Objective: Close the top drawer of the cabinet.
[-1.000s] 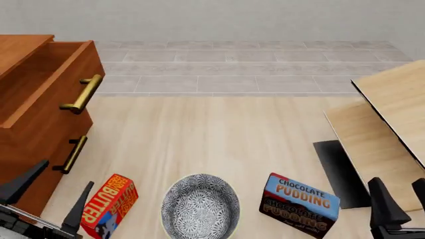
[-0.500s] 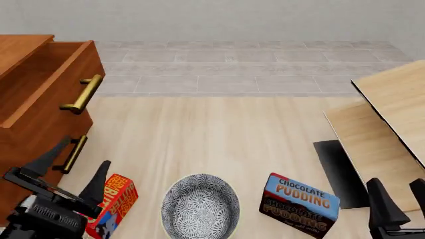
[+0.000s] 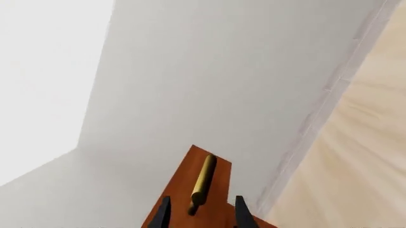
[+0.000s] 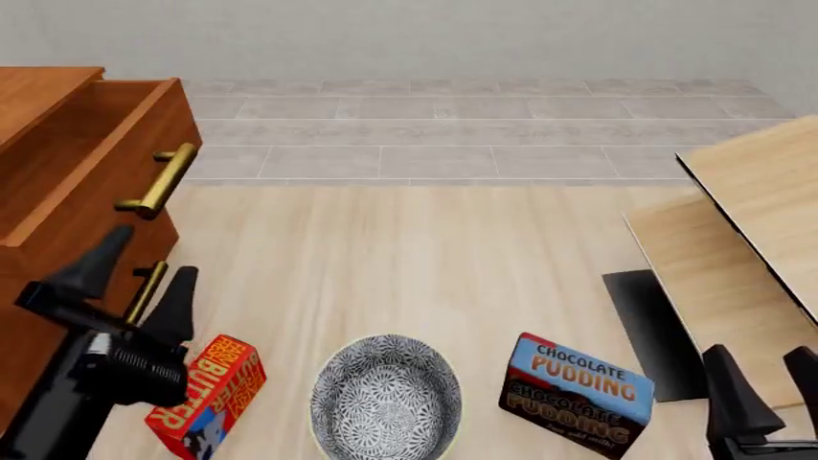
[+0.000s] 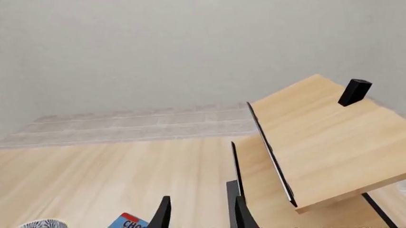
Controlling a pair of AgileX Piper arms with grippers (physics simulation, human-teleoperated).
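The top drawer (image 4: pixel 96 163) stands pulled out of the cabinet (image 4: pixel 38 96), up and ahead of the left gripper (image 4: pixel 144 280), its plain wood inside open to view and its brass handle (image 4: pixel 160 180) running along the front panel. It looks like a stiff, fairly heavy wooden box on slides, so it should move only straight back into the cabinet; a flat push on the front panel beside the handle seems the safest contact, since the smooth round bar could let the fingers slip off. The left fingers are spread and hold nothing; in the left wrist view the handle (image 3: pixel 203 184) lies just beyond and between the two fingertips. A lower drawer handle (image 4: pixel 146 292) shows just behind those fingers. Below them on the worktop (image 4: pixel 422 249) lies a red box (image 4: pixel 211 393) lettered "BUTTER", then a patterned bowl (image 4: pixel 386 401), then a blue-and-brown box (image 4: pixel 576 393) reading "CHOCOLATE PUDDING". The right gripper (image 4: pixel 767 391) sits far off to the right, fingers apart and empty, near pale wood panels (image 4: pixel 748 230).
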